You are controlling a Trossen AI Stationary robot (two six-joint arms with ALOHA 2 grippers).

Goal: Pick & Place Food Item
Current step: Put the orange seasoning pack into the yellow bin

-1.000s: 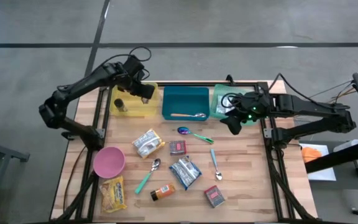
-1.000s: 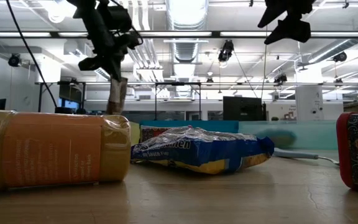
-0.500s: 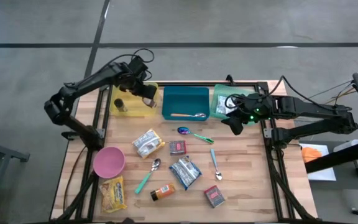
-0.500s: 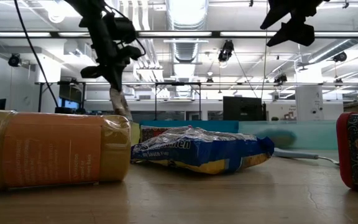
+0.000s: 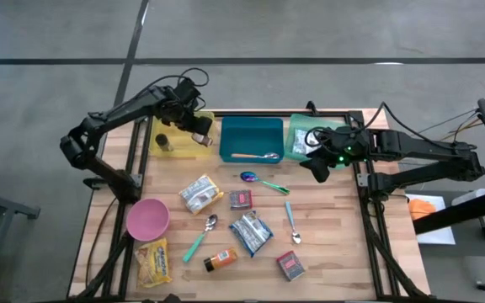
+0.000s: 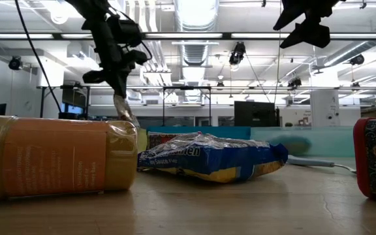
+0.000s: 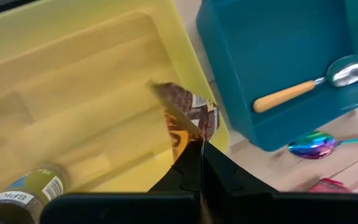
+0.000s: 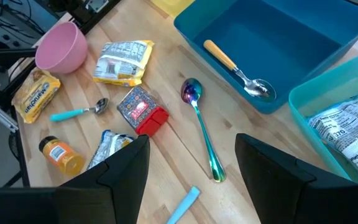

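In the upper left of the high view I see my left gripper (image 5: 199,128) closed on a small brown crinkled snack packet (image 7: 188,115), held over the yellow plastic bin (image 5: 180,148). At upper right, my right gripper (image 5: 317,168) waits with fingers apart, holding nothing, beside the light green bin (image 5: 297,140).

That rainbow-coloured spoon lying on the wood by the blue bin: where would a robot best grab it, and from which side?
Probably from straight above, across the thin green handle of the rainbow spoon, near its middle. It lies flat on the table, so only its narrow sides offer a hold; the rounded bowl would likely slip. The open right tool hovers closest.
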